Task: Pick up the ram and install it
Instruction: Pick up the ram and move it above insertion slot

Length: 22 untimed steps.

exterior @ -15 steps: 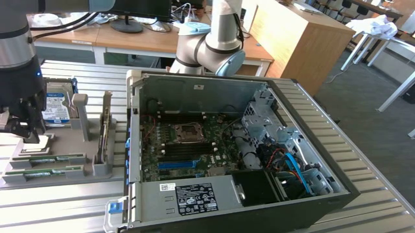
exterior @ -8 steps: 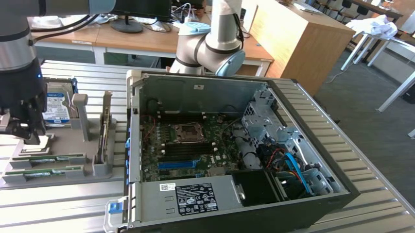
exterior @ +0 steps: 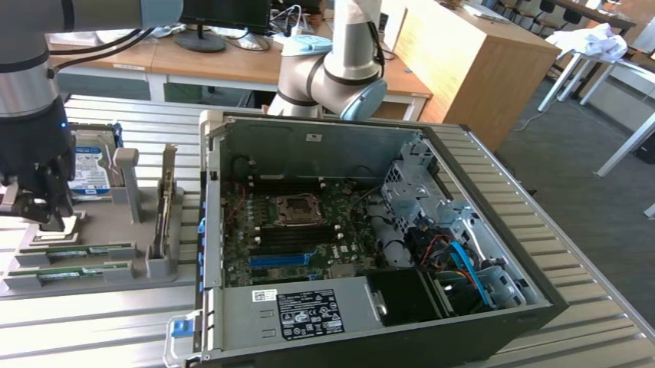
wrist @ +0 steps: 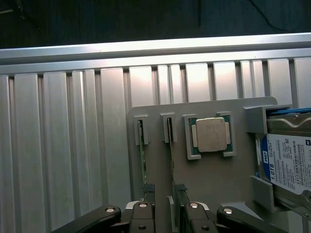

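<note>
Two ram sticks stand on edge in slots of a grey holder plate (wrist: 218, 184): one ram (wrist: 172, 162) and a second ram (wrist: 143, 160) beside it. In the exterior view both green sticks (exterior: 77, 249) lie at the plate's near end on that view's left. My gripper (wrist: 165, 201) hangs low over the sticks, open. One fingertip (wrist: 147, 190) is by the second stick and the other fingertip (wrist: 181, 189) is past the first, which runs between them. In the exterior view the gripper (exterior: 41, 218) is black and sits over the plate (exterior: 113, 230).
A square silver processor chip (wrist: 210, 134) and a hard drive (wrist: 286, 165) rest on the same plate. The open computer case (exterior: 215, 230) lies to the exterior view's right, with its motherboard and blue slot (exterior: 278, 259) inside. A second robot arm (exterior: 338, 77) stands behind the case. The table is ribbed metal.
</note>
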Available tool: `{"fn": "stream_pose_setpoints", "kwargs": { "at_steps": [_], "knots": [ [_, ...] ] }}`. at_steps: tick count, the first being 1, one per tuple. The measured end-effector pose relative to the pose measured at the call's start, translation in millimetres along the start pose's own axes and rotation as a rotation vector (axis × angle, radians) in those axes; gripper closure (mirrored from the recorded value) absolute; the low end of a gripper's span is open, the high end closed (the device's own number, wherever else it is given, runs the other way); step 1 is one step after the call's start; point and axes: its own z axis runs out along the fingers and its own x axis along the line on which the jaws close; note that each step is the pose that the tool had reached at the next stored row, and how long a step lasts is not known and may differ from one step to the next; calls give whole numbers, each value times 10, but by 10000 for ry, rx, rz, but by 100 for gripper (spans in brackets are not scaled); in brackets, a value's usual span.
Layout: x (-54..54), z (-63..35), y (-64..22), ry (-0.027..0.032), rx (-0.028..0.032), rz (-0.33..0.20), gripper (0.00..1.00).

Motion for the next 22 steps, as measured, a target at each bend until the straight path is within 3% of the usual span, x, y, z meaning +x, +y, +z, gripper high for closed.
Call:
{"fn": "stream_pose_setpoints", "kwargs": {
  "at_steps": [9, 22],
  "knots": [
    [0, 23, -1, -1, 1, 0, 70],
    [3, 128, -6, -4, -1, 0, 70]
  ]
}}
